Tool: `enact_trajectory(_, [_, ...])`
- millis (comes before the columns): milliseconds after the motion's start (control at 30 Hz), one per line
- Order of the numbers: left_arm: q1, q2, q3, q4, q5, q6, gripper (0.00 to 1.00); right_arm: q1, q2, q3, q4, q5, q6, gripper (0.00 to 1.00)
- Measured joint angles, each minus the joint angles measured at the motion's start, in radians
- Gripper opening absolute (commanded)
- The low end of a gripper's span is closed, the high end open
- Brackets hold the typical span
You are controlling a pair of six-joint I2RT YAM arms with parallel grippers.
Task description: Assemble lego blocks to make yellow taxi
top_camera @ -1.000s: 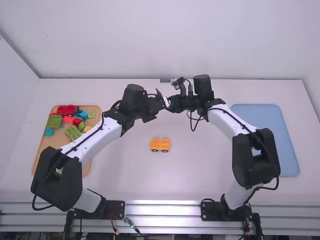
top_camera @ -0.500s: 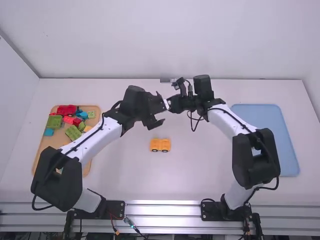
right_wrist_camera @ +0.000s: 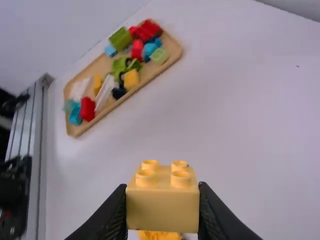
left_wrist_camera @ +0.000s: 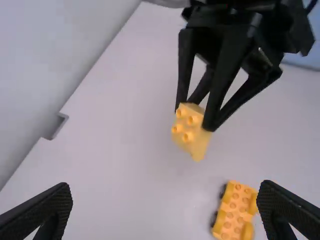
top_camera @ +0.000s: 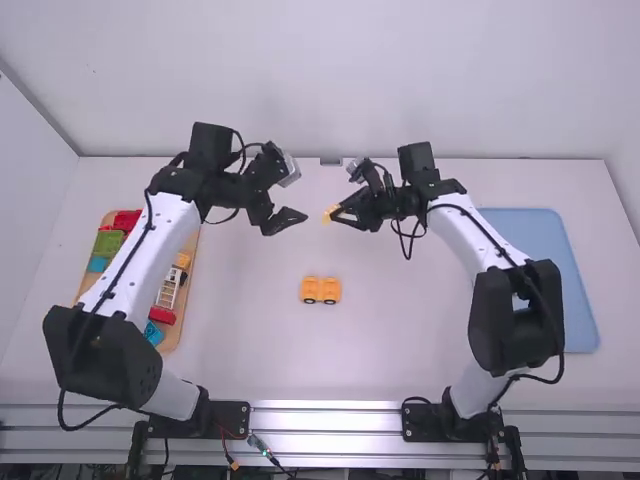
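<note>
Left end effector (left_wrist_camera: 165, 205) gaping, the right end effector (right_wrist_camera: 162, 200) is gripping a yellow block (right_wrist_camera: 162, 212), seemingly needing lowering onto the wheeled base (top_camera: 320, 290).

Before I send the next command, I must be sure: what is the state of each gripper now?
Left gripper: open, holding nothing.
Right gripper: closed on a yellow, studded plastic block.

Yellow base (right_wrist_camera: 159, 235) part-hidden, right wrist view
</note>
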Motion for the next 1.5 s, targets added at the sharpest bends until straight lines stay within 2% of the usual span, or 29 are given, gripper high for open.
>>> enact_trajectory(233, [-0.011, 0.132, 0.032, -0.203, 0.133, 0.175, 0.99, 0.048, 0.000, 0.114, -0.241, -0.016, -0.312, 0.26])
enact_trajectory(367, [-0.011, 0.150, 0.032, -0.264, 0.187, 0.286, 0.99, 0.060, 0.000, 0.138, -0.299, -0.021, -0.419, 0.26])
enact_trajectory(633, [-0.014, 0.149, 0.032, -0.242, 0.239, 0.372, 0.99, 0.060, 0.000, 0.139, -0.365, -0.023, -0.530, 0.24])
enact_trajectory(800, [-0.014, 0.149, 0.029, -0.162, 0.231, 0.330, 0.95, 0.079, 0.000, 0.139, -0.380, -0.023, -0.586, 0.22])
enact_trajectory(1133, [-0.020, 0.149, -0.015, -0.142, 0.224, 0.285, 0.95, 0.089, 0.000, 0.140, -0.360, -0.024, -0.614, 0.23])
enact_trajectory(1200, [-0.032, 0.150, -0.021, -0.130, 0.224, 0.280, 0.90, 0.089, 0.000, 0.140, -0.357, -0.024, -0.617, 0.22])
enact_trajectory(1233, [-0.037, 0.149, -0.024, -0.123, 0.224, 0.278, 0.81, 0.089, 0.000, 0.140, -0.357, -0.024, -0.616, 0.22])
enact_trajectory(1300, [-0.047, 0.149, -0.034, -0.109, 0.224, 0.274, 0.73, 0.089, 0.000, 0.140, -0.357, -0.024, -0.616, 0.22])
enact_trajectory(1433, [-0.050, 0.150, -0.042, -0.110, 0.224, 0.273, 0.71, 0.089, 0.000, 0.140, -0.357, -0.026, -0.617, 0.21])
enact_trajectory(1500, [-0.045, 0.150, -0.042, -0.108, 0.224, 0.273, 0.61, 0.089, 0.000, 0.140, -0.357, -0.027, -0.617, 0.21])
